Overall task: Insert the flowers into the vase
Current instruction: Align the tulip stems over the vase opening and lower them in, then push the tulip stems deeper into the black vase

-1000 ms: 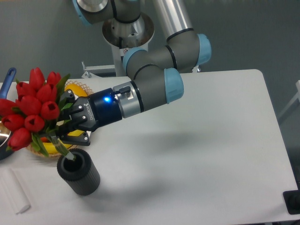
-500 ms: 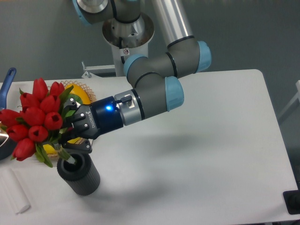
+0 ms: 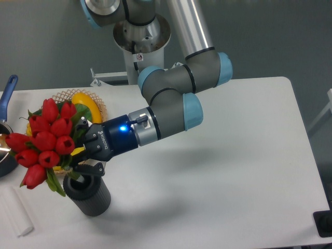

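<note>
The flowers (image 3: 45, 141), a tight bunch of red tulip buds with green leaves, lean to the left over the vase (image 3: 88, 196), a short dark ribbed cylinder near the table's front left. Their stems run down into the vase's mouth. My gripper (image 3: 79, 158) is shut on the stems just above the rim, its black fingers partly hidden behind the leaves. A blue light glows on the wrist.
A wicker basket (image 3: 98, 107) with yellow fruit stands behind the flowers. A blue-handled pan (image 3: 7, 93) sits at the left edge. A white flat object (image 3: 15, 215) lies near the front left corner. The white table (image 3: 233, 166) stretches to the right.
The gripper has moved down and slightly right with the flowers, sinking the stems deeper into the vase. The bunch sits lower and more of the basket shows behind it.
</note>
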`<action>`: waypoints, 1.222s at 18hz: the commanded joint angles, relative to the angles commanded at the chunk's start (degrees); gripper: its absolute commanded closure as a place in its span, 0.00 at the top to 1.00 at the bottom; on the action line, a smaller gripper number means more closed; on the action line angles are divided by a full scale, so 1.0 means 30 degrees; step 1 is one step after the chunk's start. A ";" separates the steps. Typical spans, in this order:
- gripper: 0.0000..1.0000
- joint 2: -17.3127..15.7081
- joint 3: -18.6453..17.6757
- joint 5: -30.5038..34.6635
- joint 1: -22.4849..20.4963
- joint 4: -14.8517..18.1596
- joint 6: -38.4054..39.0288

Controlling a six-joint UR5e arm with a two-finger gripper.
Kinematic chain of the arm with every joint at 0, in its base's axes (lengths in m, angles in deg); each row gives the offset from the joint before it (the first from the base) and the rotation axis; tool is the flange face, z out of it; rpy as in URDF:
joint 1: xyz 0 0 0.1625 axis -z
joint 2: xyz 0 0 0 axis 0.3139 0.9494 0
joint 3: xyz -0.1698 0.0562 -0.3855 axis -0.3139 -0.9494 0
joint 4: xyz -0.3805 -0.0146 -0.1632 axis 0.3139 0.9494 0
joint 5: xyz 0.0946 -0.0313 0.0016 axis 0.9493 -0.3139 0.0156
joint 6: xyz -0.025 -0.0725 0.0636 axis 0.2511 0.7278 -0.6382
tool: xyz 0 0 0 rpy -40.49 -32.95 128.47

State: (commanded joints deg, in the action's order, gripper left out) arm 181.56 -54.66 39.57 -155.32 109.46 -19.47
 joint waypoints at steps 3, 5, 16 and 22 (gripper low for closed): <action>0.15 0.0263 -0.0089 0.0059 0.0000 0.0000 -0.0263; 0.15 0.0323 -0.0176 0.0059 0.0000 0.0000 -0.0293; 0.16 0.1231 -0.0498 0.0440 -0.0030 -0.0029 -0.1492; 0.16 0.1290 -0.1084 0.0469 -0.0176 -0.0029 -0.2138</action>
State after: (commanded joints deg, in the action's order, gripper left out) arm 185.43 -57.91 40.98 -155.85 109.37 -25.89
